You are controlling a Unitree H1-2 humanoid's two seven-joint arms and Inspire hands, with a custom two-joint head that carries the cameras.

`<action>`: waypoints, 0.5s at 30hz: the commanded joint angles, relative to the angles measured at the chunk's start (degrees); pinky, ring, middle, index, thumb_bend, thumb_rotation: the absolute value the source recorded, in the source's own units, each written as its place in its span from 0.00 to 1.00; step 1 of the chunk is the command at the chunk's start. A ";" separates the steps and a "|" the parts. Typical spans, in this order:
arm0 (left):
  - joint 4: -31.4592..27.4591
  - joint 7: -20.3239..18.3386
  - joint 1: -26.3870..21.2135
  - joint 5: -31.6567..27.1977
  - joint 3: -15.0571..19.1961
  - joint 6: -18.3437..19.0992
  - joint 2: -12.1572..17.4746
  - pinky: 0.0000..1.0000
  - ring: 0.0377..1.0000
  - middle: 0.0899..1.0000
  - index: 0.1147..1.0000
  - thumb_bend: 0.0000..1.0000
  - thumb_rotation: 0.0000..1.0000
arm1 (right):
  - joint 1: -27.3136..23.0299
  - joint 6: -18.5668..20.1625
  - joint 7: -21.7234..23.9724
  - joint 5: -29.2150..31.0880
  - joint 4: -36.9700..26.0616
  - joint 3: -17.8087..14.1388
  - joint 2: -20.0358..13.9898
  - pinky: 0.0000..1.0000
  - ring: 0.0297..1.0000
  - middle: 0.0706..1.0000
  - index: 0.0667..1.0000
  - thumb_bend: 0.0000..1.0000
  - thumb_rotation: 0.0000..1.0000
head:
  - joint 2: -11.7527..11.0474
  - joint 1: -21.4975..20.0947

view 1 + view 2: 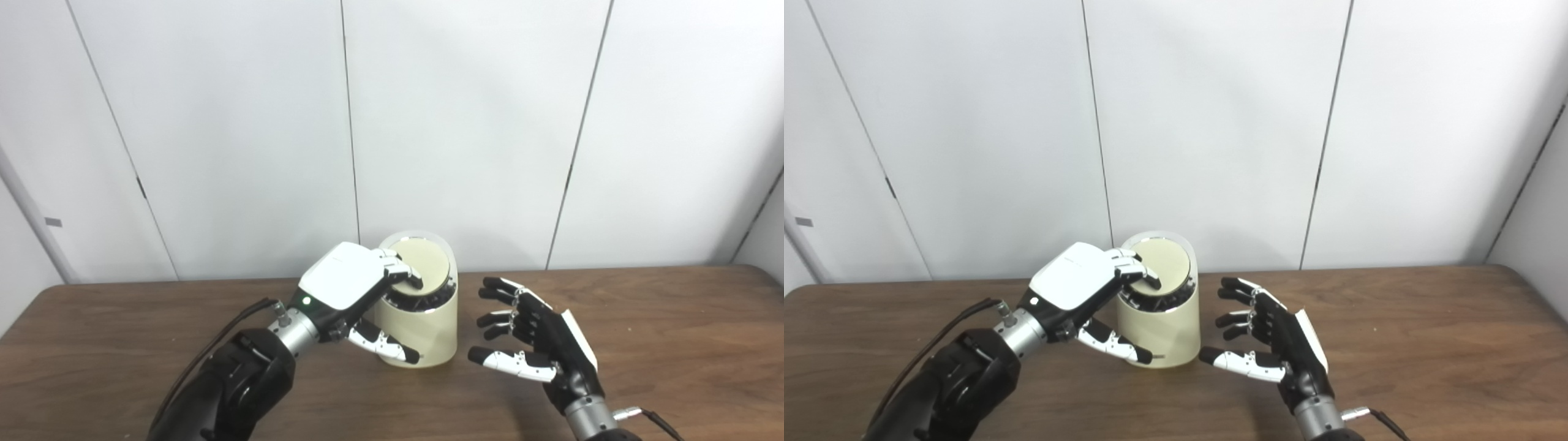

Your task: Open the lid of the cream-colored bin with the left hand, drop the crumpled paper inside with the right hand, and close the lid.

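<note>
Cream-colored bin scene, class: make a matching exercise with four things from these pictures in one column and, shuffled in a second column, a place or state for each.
Things:
1. lid
2. left hand
3. right hand
4. table

States:
a. open, holding nothing, beside the bin
b. brown wood, bin standing on it
c. tilted on top of the bin
d. fingers resting on the lid

Pairs: 1-c, 2-d, 3-a, 4-b
</note>
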 commanded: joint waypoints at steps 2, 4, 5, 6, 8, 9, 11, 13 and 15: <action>1.68 -1.14 -0.96 1.46 -1.42 0.28 0.38 0.79 0.84 0.73 0.72 0.95 0.56 | -1.86 -0.39 -0.54 0.12 -2.39 -0.02 0.36 0.52 0.58 0.75 0.75 0.80 0.16 | 0.21 -0.11; 2.34 -0.95 -0.86 1.61 -1.82 0.12 0.28 0.79 0.84 0.72 0.71 0.95 0.56 | -1.86 -0.16 -0.54 0.35 -2.52 -0.15 0.47 0.52 0.58 0.75 0.75 0.79 0.16 | 0.21 -0.11; 2.44 -1.03 -0.82 1.60 -1.94 0.13 0.28 0.79 0.84 0.72 0.71 0.95 0.57 | -1.83 -0.03 -0.54 0.53 -2.66 -0.22 0.56 0.52 0.58 0.75 0.75 0.79 0.15 | 0.43 -0.19; 2.61 -1.39 -0.80 1.55 -2.14 0.23 0.27 0.79 0.84 0.72 0.71 0.95 0.57 | -1.83 0.08 -0.47 0.69 -2.74 -0.25 0.59 0.52 0.58 0.75 0.75 0.79 0.14 | 0.43 -0.19; 2.81 -1.75 -0.78 1.54 -2.40 0.36 0.26 0.81 0.85 0.72 0.71 0.94 0.56 | -1.83 0.22 -0.36 0.66 -2.85 -0.19 0.53 0.52 0.58 0.75 0.75 0.78 0.14 | 0.43 -0.19; 3.00 -1.86 -0.72 1.79 -2.68 0.42 0.23 0.82 0.85 0.71 0.71 0.94 0.55 | -1.80 0.24 -0.48 0.47 -2.98 -0.18 0.55 0.51 0.58 0.76 0.75 0.78 0.15 | 0.64 -0.30; 3.26 -2.26 -0.66 2.39 -3.17 0.67 0.23 0.82 0.85 0.70 0.69 0.95 0.54 | -1.76 0.31 -0.72 0.16 -3.18 -0.19 0.61 0.51 0.58 0.76 0.75 0.78 0.14 | 0.64 -0.30; 3.60 -2.36 -0.73 3.42 -3.82 0.67 0.40 0.82 0.85 0.70 0.69 0.95 0.55 | -1.73 0.71 -1.02 -0.15 -3.48 -0.23 0.76 0.52 0.57 0.75 0.75 0.78 0.14 | 0.64 -0.30; 3.65 -2.46 -0.75 3.97 -4.14 0.71 0.54 0.81 0.84 0.69 0.68 0.95 0.57 | -1.68 1.26 -1.22 -0.36 -3.86 -0.22 0.84 0.54 0.57 0.75 0.75 0.79 0.14 | 0.83 -0.16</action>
